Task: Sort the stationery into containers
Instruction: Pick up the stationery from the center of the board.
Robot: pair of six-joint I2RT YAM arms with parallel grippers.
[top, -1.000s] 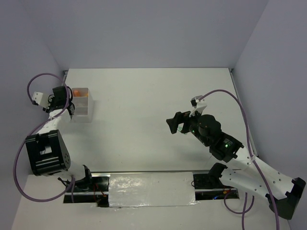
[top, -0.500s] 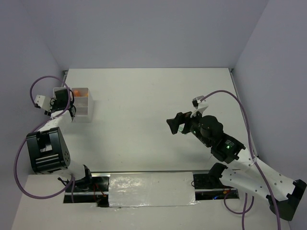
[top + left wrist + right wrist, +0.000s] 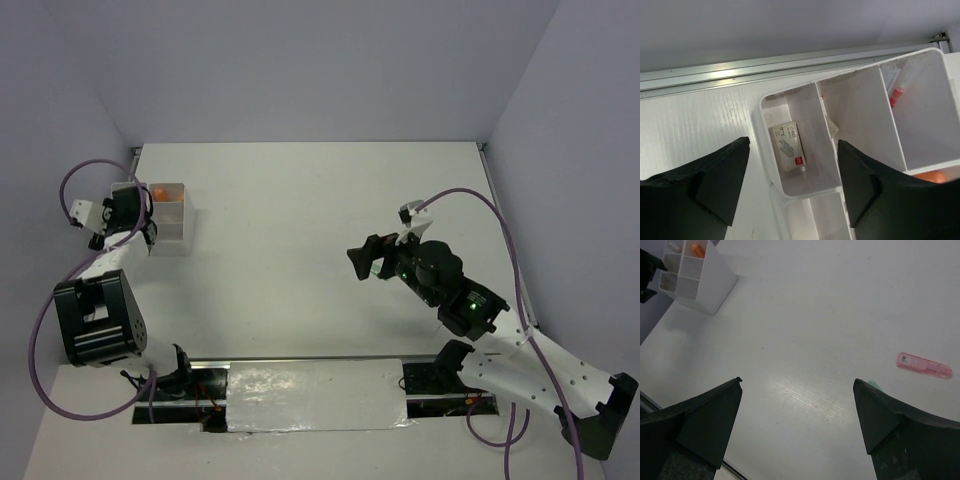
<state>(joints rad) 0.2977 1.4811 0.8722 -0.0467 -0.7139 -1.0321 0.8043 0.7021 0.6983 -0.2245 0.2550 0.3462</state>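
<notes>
The white divided container (image 3: 172, 232) stands at the table's far left. My left gripper (image 3: 133, 212) hovers over it, open (image 3: 792, 146), with nothing between its fingers. Below the jaws, a small white labelled box (image 3: 787, 146) lies on the floor of one compartment of the container (image 3: 865, 120). A red-tipped pen (image 3: 896, 94) leans in another compartment, and an orange marker (image 3: 930, 176) shows at the edge. My right gripper (image 3: 364, 260) hangs open (image 3: 797, 382) above bare table. A pink flat item (image 3: 924, 365) lies on the table to its right, with a green sliver (image 3: 873, 385) beside the right finger.
A metal rail (image 3: 765, 70) runs along the table edge just left of the container. In the right wrist view the container (image 3: 710, 282) stands far off at the top left, with an orange marker (image 3: 698, 250) in it. Grey walls close in the table on three sides.
The left gripper's jaws have widened over the container and its wrist has shifted slightly. The right arm has hardly moved.
</notes>
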